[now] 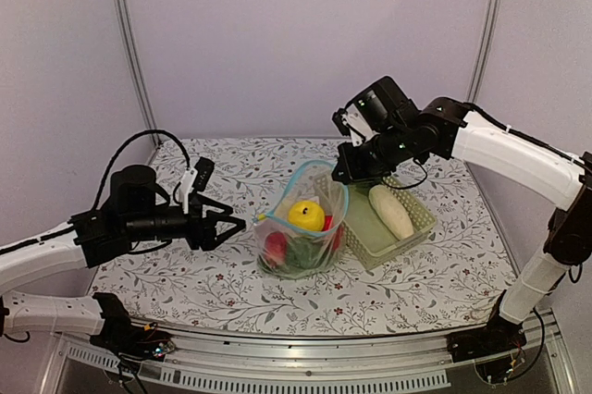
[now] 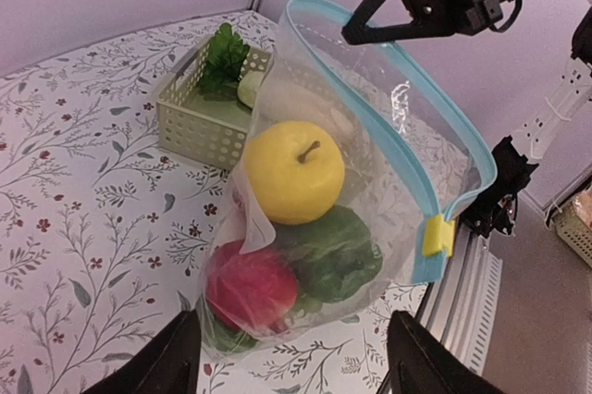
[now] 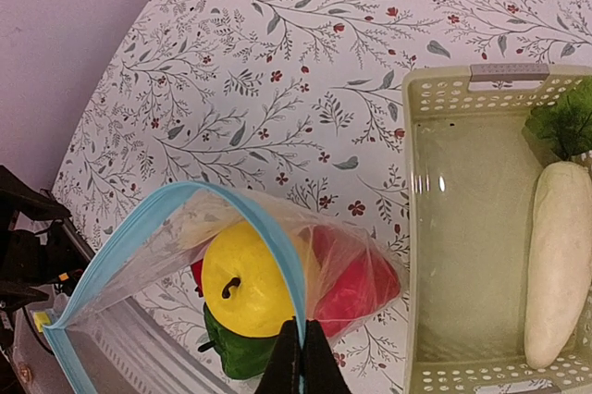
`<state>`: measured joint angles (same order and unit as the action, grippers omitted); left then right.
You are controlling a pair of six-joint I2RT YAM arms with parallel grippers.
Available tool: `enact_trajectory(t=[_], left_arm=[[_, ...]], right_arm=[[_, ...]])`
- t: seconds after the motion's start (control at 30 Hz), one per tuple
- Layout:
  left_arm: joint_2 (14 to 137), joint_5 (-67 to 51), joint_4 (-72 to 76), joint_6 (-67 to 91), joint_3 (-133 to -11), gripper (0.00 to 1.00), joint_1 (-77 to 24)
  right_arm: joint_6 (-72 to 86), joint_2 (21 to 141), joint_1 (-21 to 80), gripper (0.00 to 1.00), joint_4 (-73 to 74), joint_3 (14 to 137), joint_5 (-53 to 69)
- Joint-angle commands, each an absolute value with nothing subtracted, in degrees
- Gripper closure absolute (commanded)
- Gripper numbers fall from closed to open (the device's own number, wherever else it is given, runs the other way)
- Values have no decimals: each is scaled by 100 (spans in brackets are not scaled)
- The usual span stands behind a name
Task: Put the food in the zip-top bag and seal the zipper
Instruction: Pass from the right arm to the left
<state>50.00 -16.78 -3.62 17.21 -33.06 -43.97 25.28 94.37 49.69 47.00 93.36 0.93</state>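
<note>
At table centre stands the floppy see-through plastic zip-top bag (image 1: 301,237), its light-blue zipper strip (image 3: 277,264) clamped by the right gripper (image 3: 298,357). Just left, the left gripper (image 1: 233,224) has its fingers apart. The limp film looks slippery, so hold the stiffer strip. To the right, the long white radish (image 1: 391,211) lies in the pale green lattice basket (image 1: 370,251).

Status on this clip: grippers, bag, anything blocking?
Left gripper open, facing zip-top bag. Right gripper shut on zipper, mouth held up. Yellow apple inside; radish in basket. Nothing blocking.

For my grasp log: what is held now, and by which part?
The right gripper pinches the zip-top bag by its light-blue zipper at the raised rim. The left gripper stands open, holding nothing.
</note>
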Motion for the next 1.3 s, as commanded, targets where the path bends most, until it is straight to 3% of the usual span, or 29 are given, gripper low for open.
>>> enact_trajectory(t=[0.0, 0.63, 0.83, 1.13, 1.27], left_arm=[[5344, -2002, 239, 1642, -3431, 34, -4606], [5867, -1934, 411, 1428, -3670, 70, -5024], [6014, -1917, 413, 1397, -3733, 73, -5084], [6089, -1907, 463, 1409, -3770, 69, -5141], [6131, -1964, 520, 1428, -3775, 80, -5159]], right_arm=[[2638, 9544, 4922, 100, 4639, 9525, 31], [2676, 9554, 4881, 100, 4649, 9570, 130], [2689, 9562, 4871, 100, 4649, 9569, 144], [2680, 9580, 4877, 100, 4643, 9568, 142], [2672, 9584, 4868, 100, 4643, 9567, 132]])
